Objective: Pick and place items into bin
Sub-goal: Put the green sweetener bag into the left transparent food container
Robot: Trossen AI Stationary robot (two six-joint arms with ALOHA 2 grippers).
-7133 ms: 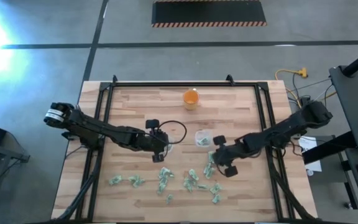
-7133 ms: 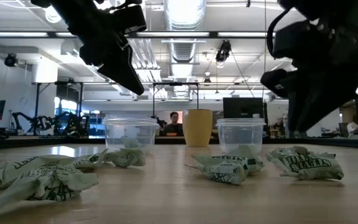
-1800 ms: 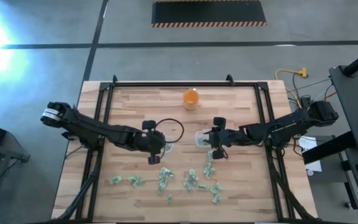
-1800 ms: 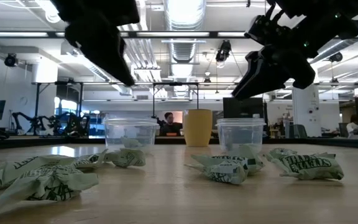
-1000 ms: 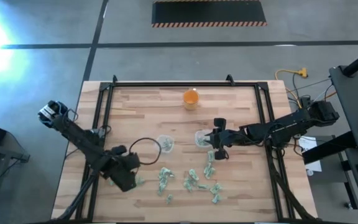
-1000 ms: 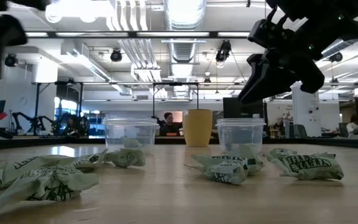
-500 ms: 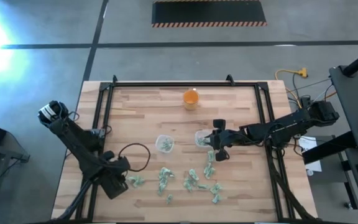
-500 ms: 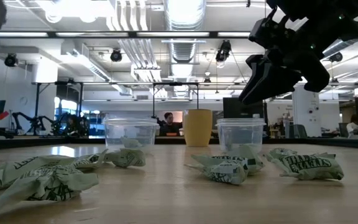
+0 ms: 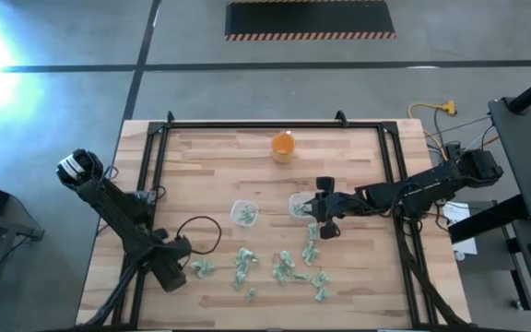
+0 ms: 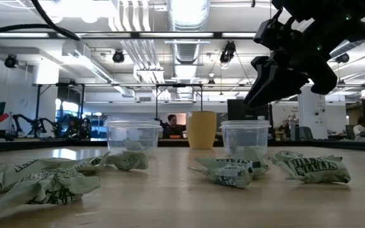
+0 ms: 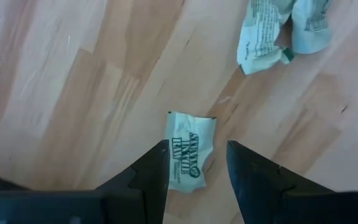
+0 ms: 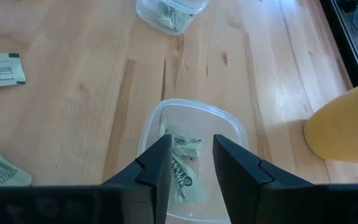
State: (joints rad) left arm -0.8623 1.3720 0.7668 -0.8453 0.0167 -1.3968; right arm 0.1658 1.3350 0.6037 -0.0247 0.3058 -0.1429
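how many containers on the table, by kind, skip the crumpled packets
clear plastic tubs: 2
orange cup: 1
total: 3

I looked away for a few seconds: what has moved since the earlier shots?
The left gripper left the left tub and swung to the table's near-left, now open above a flat packet. The right gripper rose from the packets to hang open over the right tub. The tubs and orange cup stayed put.
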